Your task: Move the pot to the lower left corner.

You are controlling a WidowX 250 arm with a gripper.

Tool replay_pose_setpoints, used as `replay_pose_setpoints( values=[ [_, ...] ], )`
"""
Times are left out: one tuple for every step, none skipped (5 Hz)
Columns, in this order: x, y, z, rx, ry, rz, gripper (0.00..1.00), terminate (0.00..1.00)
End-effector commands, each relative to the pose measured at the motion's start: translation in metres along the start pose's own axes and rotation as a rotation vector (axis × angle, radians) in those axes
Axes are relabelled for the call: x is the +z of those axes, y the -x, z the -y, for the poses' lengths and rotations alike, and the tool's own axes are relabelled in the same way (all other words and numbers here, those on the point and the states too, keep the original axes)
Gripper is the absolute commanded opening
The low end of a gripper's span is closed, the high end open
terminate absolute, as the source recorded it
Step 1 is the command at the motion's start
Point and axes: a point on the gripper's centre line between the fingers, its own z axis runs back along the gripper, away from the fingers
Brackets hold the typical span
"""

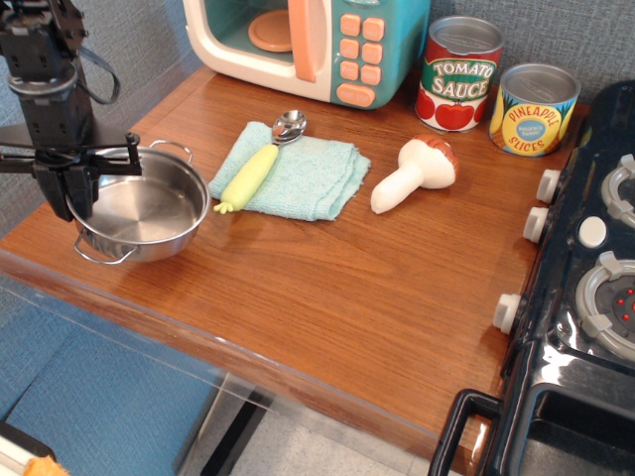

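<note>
Toy microwave at back; spoon on teal cloth; mushroom; two cans

We see a broad bare stretch of countertop open along the front between the pot at the left corner and the stove on the right, while the cloth, spoon, mushroom, microwave and two cans crowd the back.
</note>
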Motion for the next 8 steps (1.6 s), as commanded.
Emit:
replay_pose_setpoints(
  values=[
    [-0.008,-0.008,-0.028,0.074,-0.060,-0.009,0.00,0.00],
    [-0.015,-0.014,-0.034,0.077,-0.071,-0.016,0.00,0.00],
    [-0.015,-0.018,-0.034,0.082,-0.074,-0.004,0.00,0.00],
    [-0.010,-0.024,-0.033,0.068,-0.083,0.027,1.00,0.00],
    [0.003,-0.033,-0.029,0.040,-0.103,0.071,1.00,0.00],
    [0.019,-0.036,-0.025,0.022,-0.103,0.127,1.00,0.00],
    [0.036,-0.033,-0.017,-0.049,-0.075,0.170,1.00,0.00],
    [0.050,-0.036,-0.002,-0.202,-0.028,0.194,1.00,0.00]
  ],
)
